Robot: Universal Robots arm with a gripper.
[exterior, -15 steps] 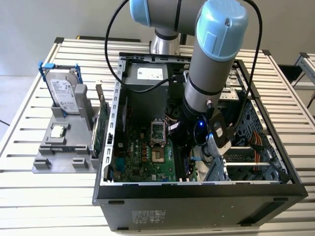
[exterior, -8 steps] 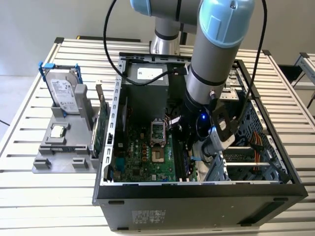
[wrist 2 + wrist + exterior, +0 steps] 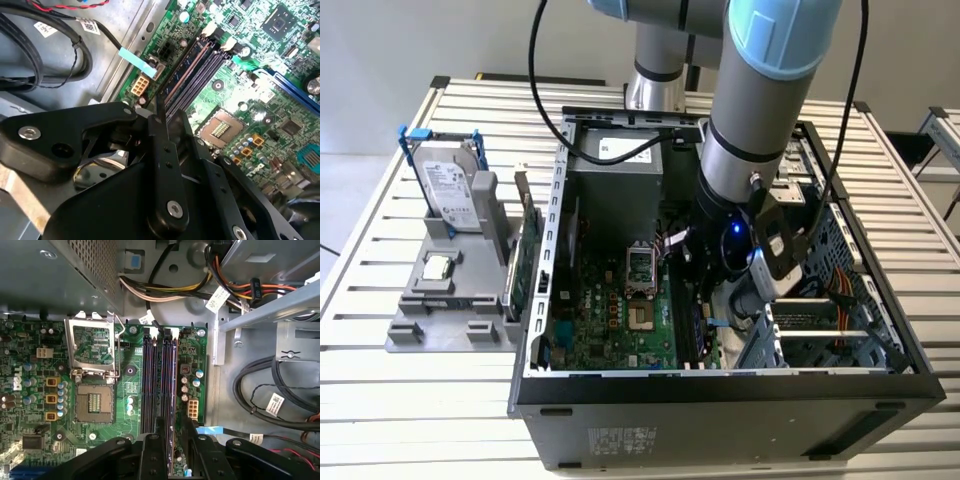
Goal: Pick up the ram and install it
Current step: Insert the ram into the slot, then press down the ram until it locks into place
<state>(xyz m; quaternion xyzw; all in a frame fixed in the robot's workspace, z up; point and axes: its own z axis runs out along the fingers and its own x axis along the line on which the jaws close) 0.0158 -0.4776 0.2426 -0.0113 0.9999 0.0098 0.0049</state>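
Note:
The ram (image 3: pixel 187 70) is a long dark bluish stick, seen edge-on along one of the black memory slots (image 3: pixel 148 385) on the green motherboard (image 3: pixel 610 320). I also see the ram (image 3: pixel 168 380) in the first wrist view, running up from between the fingers. My gripper (image 3: pixel 170 111) is low inside the open computer case, right over the slots, its black fingers (image 3: pixel 160 145) open on either side of the stick's near end. In the first wrist view the gripper (image 3: pixel 174 426) straddles the same slot row. I cannot tell whether the stick is fully seated.
The empty CPU socket (image 3: pixel 94 405) lies beside the slots. Cable bundles (image 3: pixel 280 395) and a drive cage wall (image 3: pixel 820 300) crowd the gripper. Outside the case, a grey tray (image 3: pixel 410 335) holds a hard drive (image 3: pixel 450 190), a silver CPU chip (image 3: pixel 437 267) and a green expansion card (image 3: pixel 523 265).

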